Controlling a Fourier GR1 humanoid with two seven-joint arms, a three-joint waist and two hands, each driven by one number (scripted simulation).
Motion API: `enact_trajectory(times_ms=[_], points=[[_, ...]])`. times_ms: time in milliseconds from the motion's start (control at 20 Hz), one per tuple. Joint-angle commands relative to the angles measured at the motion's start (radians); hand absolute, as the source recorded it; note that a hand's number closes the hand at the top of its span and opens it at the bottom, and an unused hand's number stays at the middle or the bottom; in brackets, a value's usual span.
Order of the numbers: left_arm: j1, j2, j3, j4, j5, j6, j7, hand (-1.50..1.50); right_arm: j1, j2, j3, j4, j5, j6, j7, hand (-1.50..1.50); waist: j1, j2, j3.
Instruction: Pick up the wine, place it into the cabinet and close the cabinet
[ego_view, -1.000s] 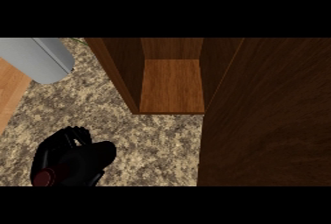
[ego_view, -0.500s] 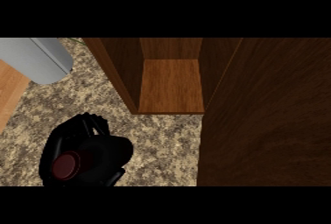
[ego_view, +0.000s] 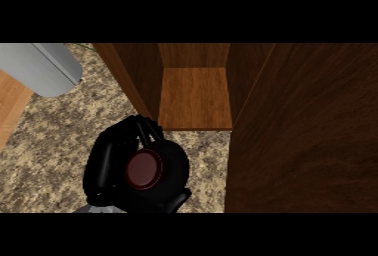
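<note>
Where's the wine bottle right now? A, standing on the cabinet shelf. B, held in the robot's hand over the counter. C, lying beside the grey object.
B: the left hand curls round the wine bottle above the counter, short of the cabinet shelf.

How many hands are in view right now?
1. The left hand shows low and left of centre, curled round the wine, just in front of the open cabinet. The right hand is out of view.
</note>
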Motion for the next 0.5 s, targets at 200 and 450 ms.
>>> enact_trajectory(times_ms=[200, 450], points=[[-0.23, -0.01, -0.114, 0.119, -0.003, 0.232, 0.05, 1.5, 0.012, -0.014, -0.06, -0.098, -0.138, 0.009, 0.037, -1.5, -0.005, 0.002, 0.0], [-0.367, -0.011, -0.053, 0.157, -0.035, 0.296, 0.15, 1.5, 0.112, 0.017, 0.002, -0.15, -0.072, 0.035, 0.006, -1.5, -0.007, 0.001, 0.0]])
